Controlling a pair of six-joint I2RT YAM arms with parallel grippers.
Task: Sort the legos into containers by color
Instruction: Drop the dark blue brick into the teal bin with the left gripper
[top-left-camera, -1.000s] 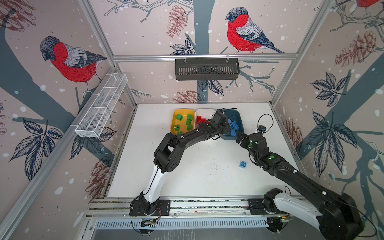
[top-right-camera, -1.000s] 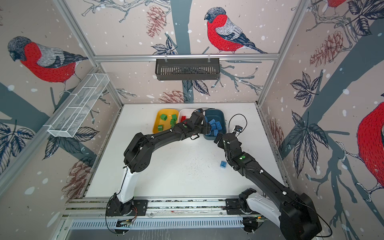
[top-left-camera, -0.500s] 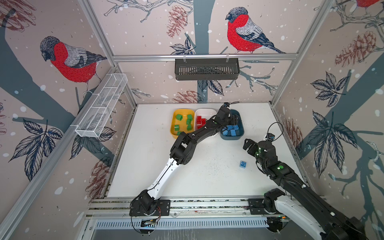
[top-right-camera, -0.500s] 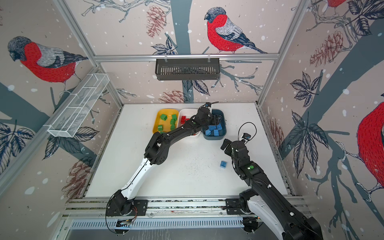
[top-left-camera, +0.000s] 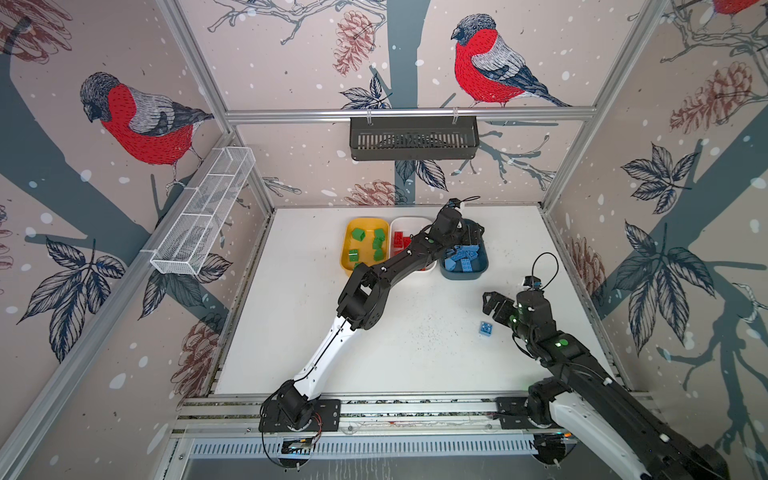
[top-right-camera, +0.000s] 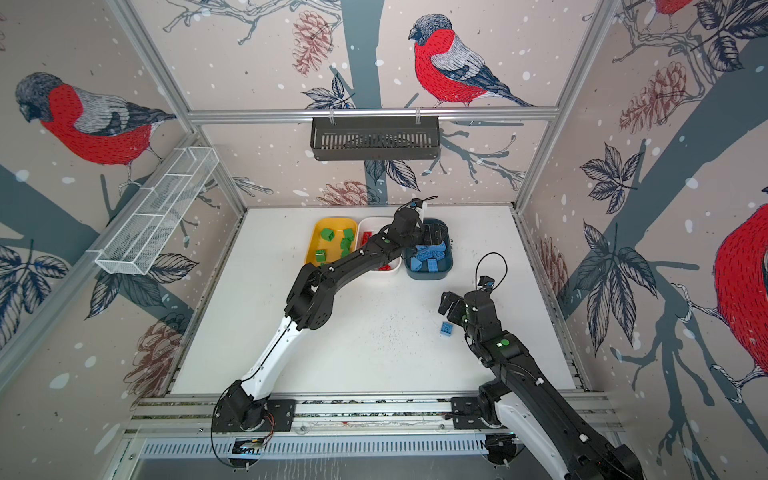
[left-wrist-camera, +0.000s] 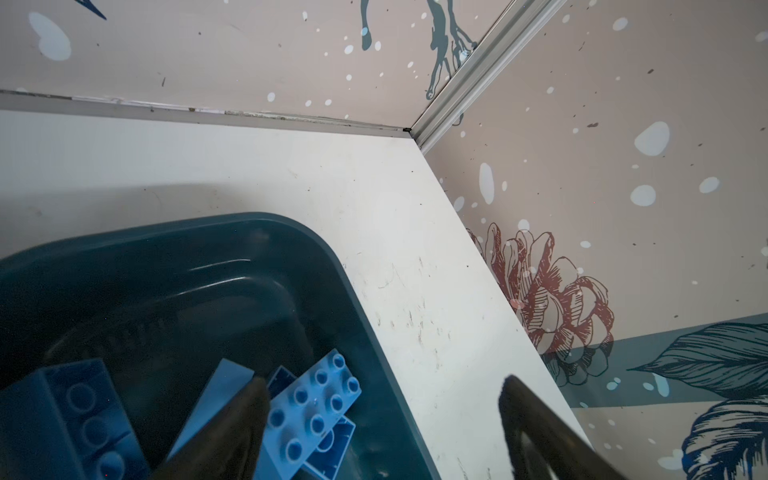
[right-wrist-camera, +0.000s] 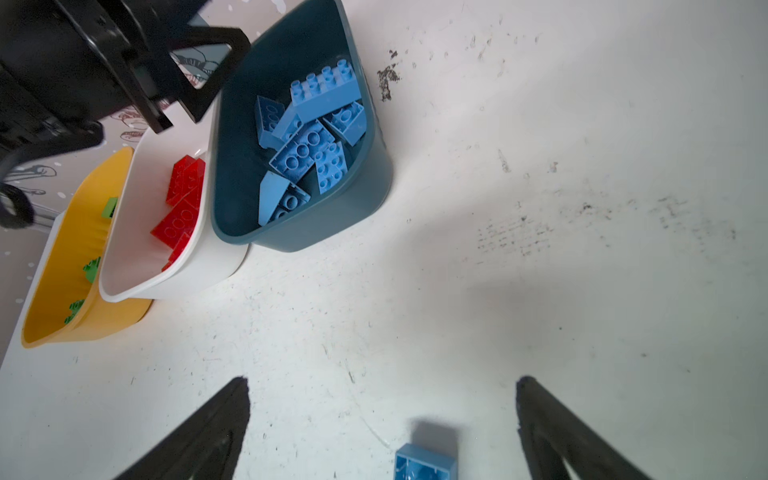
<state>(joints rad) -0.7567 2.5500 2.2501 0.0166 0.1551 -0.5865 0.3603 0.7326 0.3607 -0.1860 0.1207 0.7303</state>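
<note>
**Desk** (top-left-camera: 374, 357): white and scuffed. It carries 3 tubs in a row at the far edge and 1 stray brick.

**Tubs:** the yellow tub (top-left-camera: 345, 266) holds green bricks (top-left-camera: 377, 242). The white tub (top-left-camera: 411, 220) holds red bricks (top-left-camera: 399, 240). The teal tub (top-left-camera: 463, 275) holds light blue bricks (top-left-camera: 460, 262). The 3 stand side by side.

**Left pincer** (left-wrist-camera: 384, 384): over the far end of the teal tub, fingers spread wide, nothing between them.

**Right pincer** (right-wrist-camera: 383, 380): above bare desk on the near side of the teal tub, fingers fully apart and empty.

**Loose blue brick** (top-left-camera: 486, 328): the only piece outside a tub. It lies flat on the desk just beside the right pincer, on the side toward that arm's base. In the right wrist view it sits between the lines of the 2 fingers but behind their tips. It is a small square, so it has no long axis to align on.

**Assessment:** the right arm is much the nearer; the left is well apart. The pick likely needs a short draw-back, then a descent to straddle the brick.
</note>
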